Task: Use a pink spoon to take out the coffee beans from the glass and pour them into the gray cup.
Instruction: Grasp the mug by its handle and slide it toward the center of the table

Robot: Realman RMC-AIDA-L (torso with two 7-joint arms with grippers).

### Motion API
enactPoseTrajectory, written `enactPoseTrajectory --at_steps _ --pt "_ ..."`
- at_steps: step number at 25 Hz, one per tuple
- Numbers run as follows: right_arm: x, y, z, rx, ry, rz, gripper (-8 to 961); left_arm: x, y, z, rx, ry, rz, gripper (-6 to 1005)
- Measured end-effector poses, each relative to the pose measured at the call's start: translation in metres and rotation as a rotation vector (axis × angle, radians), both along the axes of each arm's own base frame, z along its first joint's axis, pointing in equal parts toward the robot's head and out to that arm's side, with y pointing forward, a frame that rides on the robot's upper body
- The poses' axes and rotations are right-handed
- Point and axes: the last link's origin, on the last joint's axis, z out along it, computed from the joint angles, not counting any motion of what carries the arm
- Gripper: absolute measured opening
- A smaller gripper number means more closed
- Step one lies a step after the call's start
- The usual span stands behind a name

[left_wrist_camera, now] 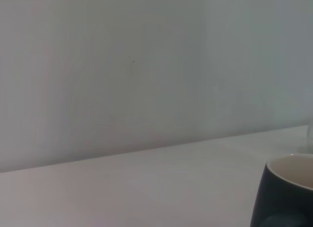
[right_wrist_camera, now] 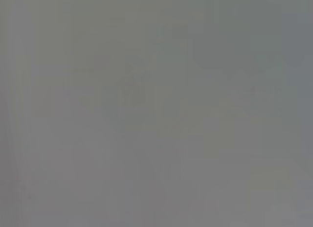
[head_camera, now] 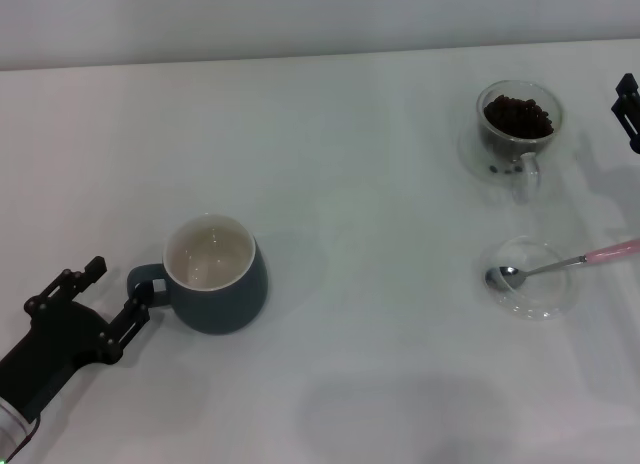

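The gray cup (head_camera: 215,274) stands at the front left of the white table, cream inside, its loop handle pointing toward my left gripper (head_camera: 127,282). That gripper is open, its fingertips on either side of the handle, one of them close against it. The left wrist view catches the gray cup (left_wrist_camera: 286,192) at its edge. At the back right the glass (head_camera: 518,129) holds the coffee beans (head_camera: 518,116). The pink spoon (head_camera: 560,264) lies with its metal bowl in a shallow clear dish, handle pointing right. My right gripper (head_camera: 628,104) is at the right edge, beside the glass.
The shallow clear dish (head_camera: 545,302) sits in front of the glass. A pale wall (head_camera: 300,19) runs behind the table's far edge. The right wrist view is a blank grey field.
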Motion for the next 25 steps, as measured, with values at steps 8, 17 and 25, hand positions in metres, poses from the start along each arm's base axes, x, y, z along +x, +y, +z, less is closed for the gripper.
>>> enactPoseTrajectory --at_steps 8,17,25 --pt "0.0 -0.001 -0.001 -0.002 0.001 -0.001 843 0.003 0.005 -0.002 0.002 0.007 -0.002 446" --pt "0.002 -0.003 0.0 0.0 0.012 -0.002 843 0.009 0.016 -0.004 0.0 0.014 -0.014 244" --pt "0.004 -0.005 0.001 0.002 0.013 -0.008 843 0.017 0.025 -0.01 -0.012 0.019 -0.024 131"
